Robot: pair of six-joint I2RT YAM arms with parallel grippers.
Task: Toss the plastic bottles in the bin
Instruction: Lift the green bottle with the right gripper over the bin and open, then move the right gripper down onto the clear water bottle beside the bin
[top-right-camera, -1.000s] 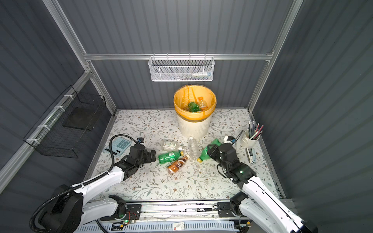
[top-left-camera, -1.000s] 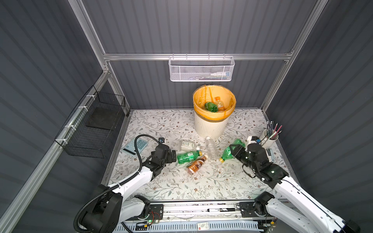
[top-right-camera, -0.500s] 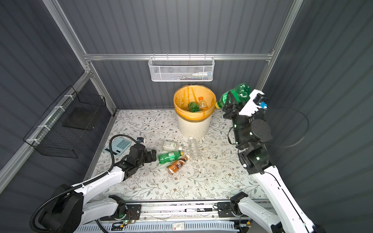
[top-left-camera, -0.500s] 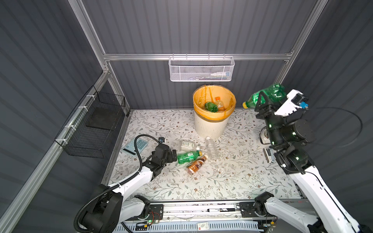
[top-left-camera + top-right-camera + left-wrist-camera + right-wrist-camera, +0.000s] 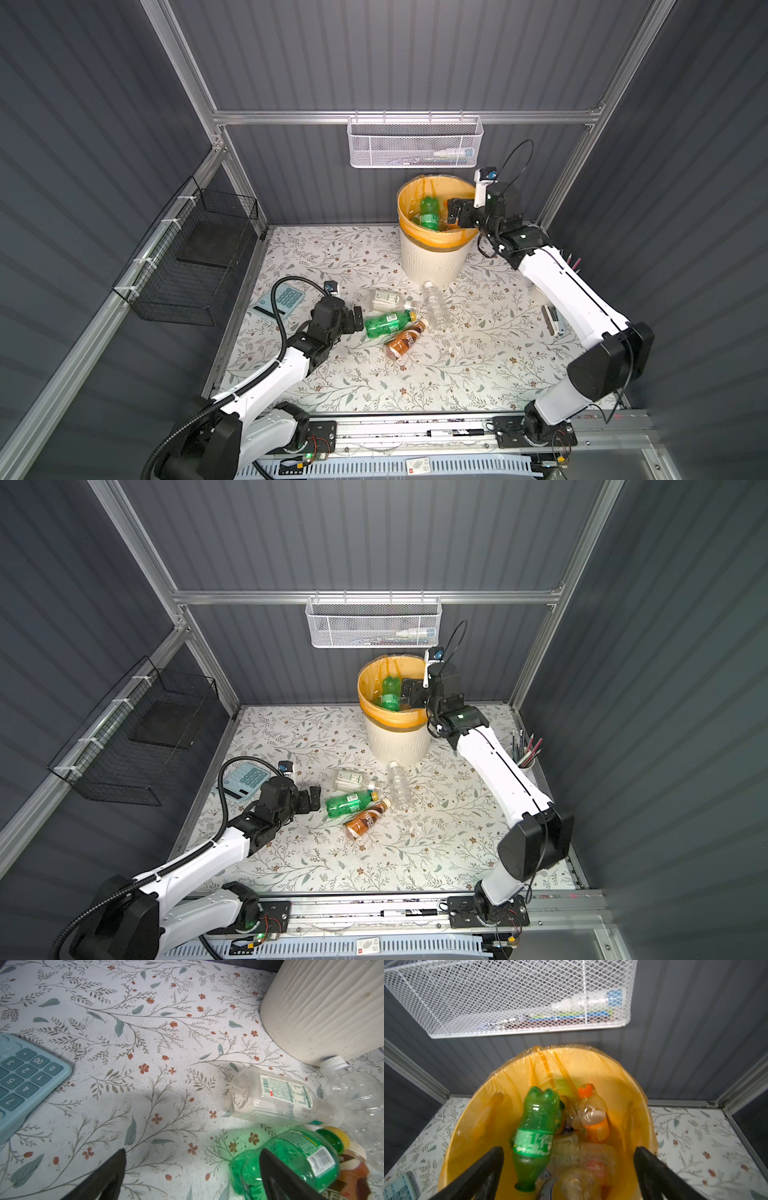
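The cream ribbed bin (image 5: pixel 432 257) (image 5: pixel 395 742) with its orange bag stands at the back of the mat. My right gripper (image 5: pixel 455 214) (image 5: pixel 409 694) (image 5: pixel 569 1151) hangs open over its rim. Inside, free of the fingers, a green bottle (image 5: pixel 428 212) (image 5: pixel 535 1126) points neck down beside an orange-capped bottle (image 5: pixel 593 1118). On the mat lie a green bottle (image 5: pixel 388 322) (image 5: pixel 291 1159), a brown bottle (image 5: pixel 405 340), a labelled clear bottle (image 5: pixel 386 299) (image 5: pixel 278 1097) and a white-capped clear bottle (image 5: pixel 436 307). My left gripper (image 5: pixel 355 320) (image 5: pixel 192 1151) is open at the green one's base, bare mat between its fingers.
A teal calculator (image 5: pixel 284 299) (image 5: pixel 20 1076) lies left of my left gripper. A white mesh basket (image 5: pixel 415 143) hangs on the back wall above the bin, a black wire basket (image 5: pixel 199 257) on the left wall. A pencil cup (image 5: pixel 525 754) and pens (image 5: pixel 555 320) sit at the right edge.
My right arm lifted a green bottle from the mat, swung up to the bin and opened; the bottle now sits inside the bin. The left arm has not moved.
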